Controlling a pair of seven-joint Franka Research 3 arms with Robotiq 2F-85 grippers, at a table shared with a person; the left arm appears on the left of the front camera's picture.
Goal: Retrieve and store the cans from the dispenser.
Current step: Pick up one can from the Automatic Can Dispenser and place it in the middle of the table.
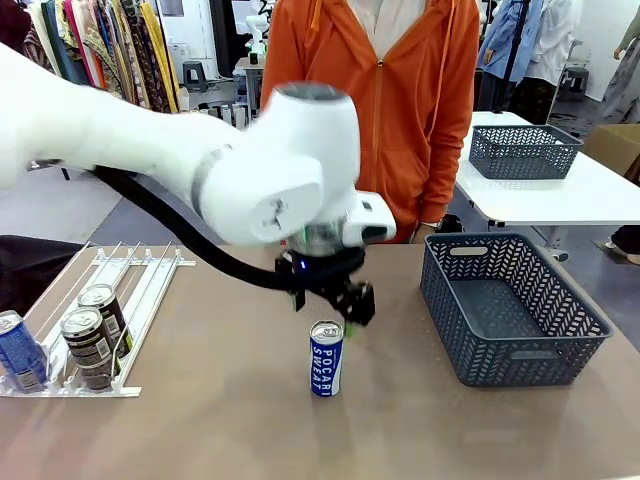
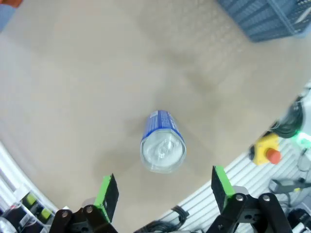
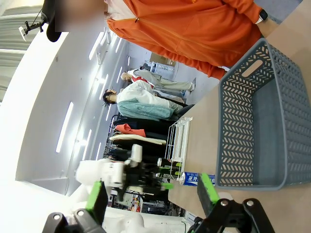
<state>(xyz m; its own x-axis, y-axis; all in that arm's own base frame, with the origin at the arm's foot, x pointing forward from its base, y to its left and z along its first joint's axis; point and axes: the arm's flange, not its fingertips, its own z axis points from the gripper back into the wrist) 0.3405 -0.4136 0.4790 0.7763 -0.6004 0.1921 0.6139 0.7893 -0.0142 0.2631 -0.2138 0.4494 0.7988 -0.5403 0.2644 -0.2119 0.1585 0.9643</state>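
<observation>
One blue can (image 1: 326, 358) with white lettering stands upright alone in the middle of the table. My left gripper (image 1: 335, 300) hovers just above it, open and apart from it. In the left wrist view the can's silver top (image 2: 163, 145) lies beyond the spread green pads (image 2: 107, 196), with the left gripper (image 2: 164, 191) holding nothing. The white dispenser (image 1: 140, 285) lies at the left and carries two dark cans (image 1: 90, 345) and another blue can (image 1: 18, 350) at its front. My right gripper (image 3: 151, 193) is open and empty, and looks across at the standing can (image 3: 197, 178).
A dark grey mesh basket (image 1: 520, 355) stands at the right of the table, also the basket (image 3: 243, 121) in the right wrist view. A person in an orange hoodie (image 1: 375, 110) stands at the far side. A second basket (image 1: 522, 150) sits on a white table behind.
</observation>
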